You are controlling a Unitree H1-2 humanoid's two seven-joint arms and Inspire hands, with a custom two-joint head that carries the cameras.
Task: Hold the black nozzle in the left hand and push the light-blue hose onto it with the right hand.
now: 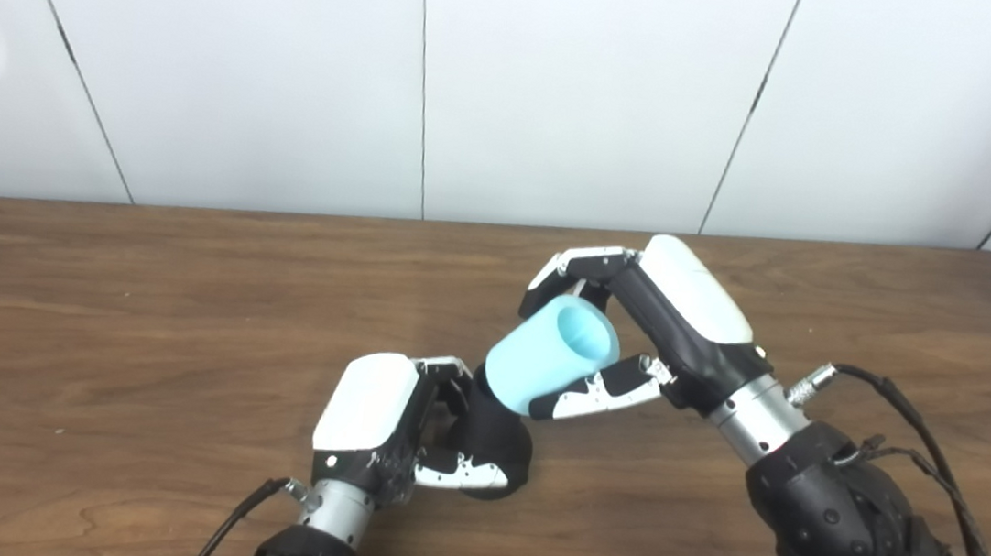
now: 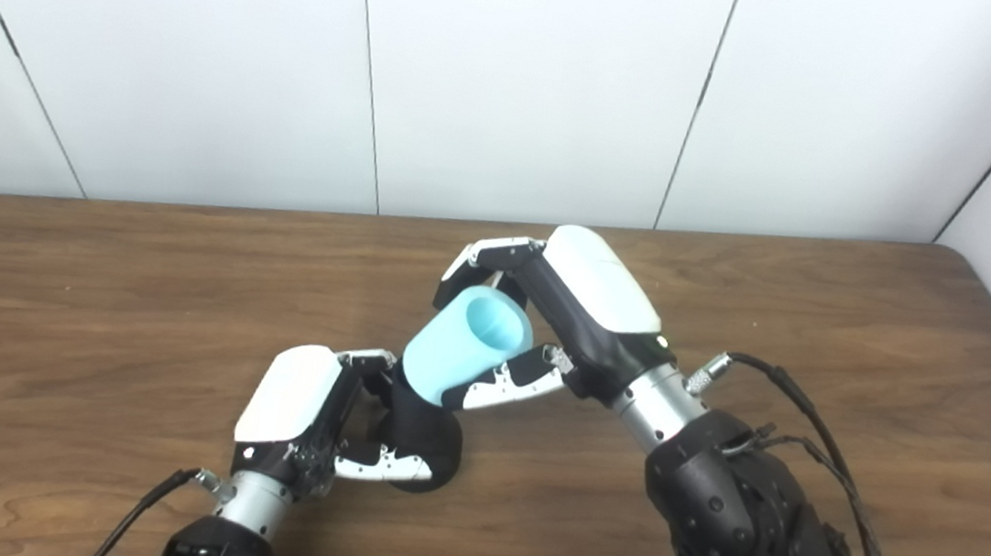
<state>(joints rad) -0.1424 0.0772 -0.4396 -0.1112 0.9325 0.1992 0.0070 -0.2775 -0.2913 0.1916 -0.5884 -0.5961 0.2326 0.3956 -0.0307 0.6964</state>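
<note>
The black nozzle (image 1: 496,444) stands on the wooden table (image 1: 86,318) just left of centre, and my left hand (image 1: 388,423) is shut on it from the left, thumb across its front. A short light-blue hose (image 1: 546,362) sits tilted over the nozzle's top, its open end facing up and to the right. My right hand (image 1: 637,330) is shut on the hose, fingers behind it and thumb below. The hose's lower end covers the tip of the nozzle, so how deep it sits is hidden.
White wall panels (image 1: 570,92) rise directly behind the table's far edge. A black cable (image 1: 929,443) loops off my right forearm at the lower right.
</note>
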